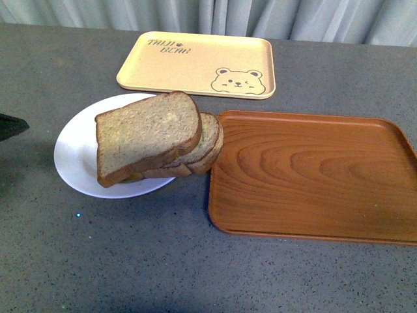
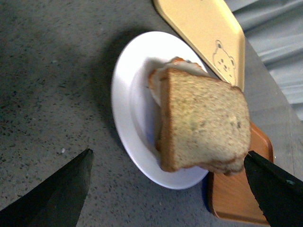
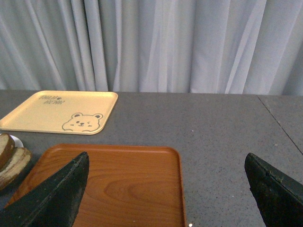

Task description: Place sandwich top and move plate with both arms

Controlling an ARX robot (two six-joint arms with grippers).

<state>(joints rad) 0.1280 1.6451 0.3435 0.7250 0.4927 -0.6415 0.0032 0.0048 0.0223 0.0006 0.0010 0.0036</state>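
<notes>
Front view: a thick, squarish brown wholemeal sandwich top lies on the stacked sandwich on the round white plate.
At the far left edge a black tip of the left arm shows, near the plate but apart from it. In the left wrist view the left gripper hangs above the sandwich, its fingers spread wide with nothing between them. The top slice sits tilted over a rounder-ended brown slice, which reaches past the plate's rim to the edge of the brown wood-grain tray. Behind lies the cream bear-print tray, all on the speckled grey table. The right gripper, seen only in the right wrist view, hangs over the wood tray, fingers parted and empty.
</notes>
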